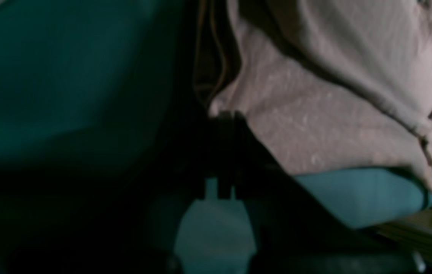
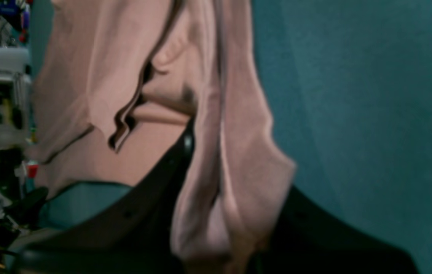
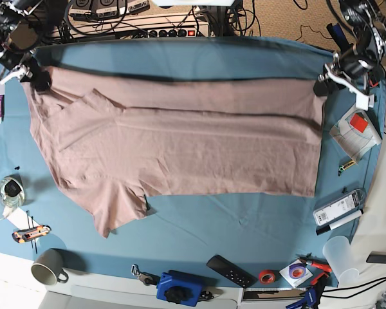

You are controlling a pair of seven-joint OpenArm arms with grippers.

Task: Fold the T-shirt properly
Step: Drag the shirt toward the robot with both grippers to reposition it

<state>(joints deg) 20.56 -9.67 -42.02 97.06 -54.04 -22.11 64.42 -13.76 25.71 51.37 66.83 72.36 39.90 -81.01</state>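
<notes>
Two grippers hold the T-shirt (image 3: 180, 138) at opposite ends of its far edge, and the coming move turns on that line.

Left wrist view: the left gripper (image 1: 221, 114) is dark and hard to make out, but its jaws look pinched together on a corner of the pinkish cloth, which spreads away up and to the right of the tips. The teal tablecloth (image 1: 67, 76) fills the other side.

Right wrist view: the right gripper (image 2: 216, 236) has its jaws drawn close on a bunched fold of cloth that runs straight up out of them; more of the shirt hangs off to the left, bare tablecloth to the right.

Base view: the shirt lies spread on the worktop (image 3: 199, 232), its long axis running side to side, sleeves and shoulders toward the right gripper (image 3: 35, 76) at picture-left, hem toward the left gripper (image 3: 323, 82) at picture-right. The far edge looks lifted and drawn fairly taut between them, with a shadow behind it, while the body lies on the near side of both grippers. One sleeve juts out at the near left.

My judgement: each arm is at its own corner, neither nearer the middle, so the pull would carry that far edge away from the near one, both arms moving together.
</notes>
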